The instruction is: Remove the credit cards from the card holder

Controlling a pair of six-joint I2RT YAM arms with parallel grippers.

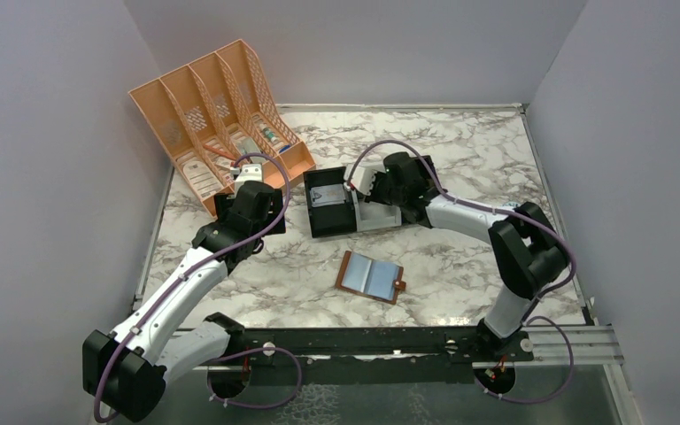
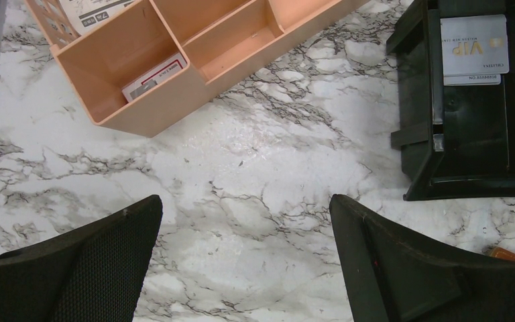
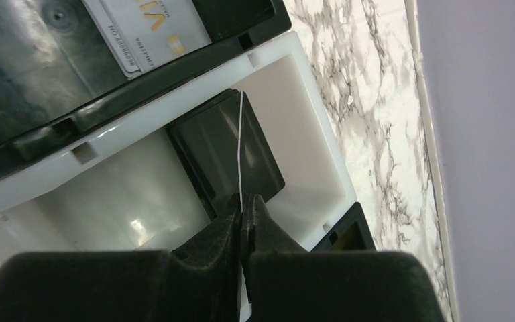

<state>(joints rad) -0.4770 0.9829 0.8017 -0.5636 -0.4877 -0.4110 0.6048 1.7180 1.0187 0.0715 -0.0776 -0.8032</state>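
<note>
Credit cards [image 2: 474,45]: VIP one in black tray [image 2: 469,147], another in right pincer [image 3: 243,204].

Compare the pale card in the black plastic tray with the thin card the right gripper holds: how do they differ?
The tray card lies flat, lettering up, in the black plastic tray; the gripped card stands edge-on, pinched by the right gripper over the white plastic tray. Both are pale.

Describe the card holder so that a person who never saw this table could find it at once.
On the marble table, look at the near part, in front of the black tray and the white tray. The card holder lies there alone, spread open and flat. It is the only brown leather thing, with pale blue-grey pockets inside and a small tab on one edge.
</note>
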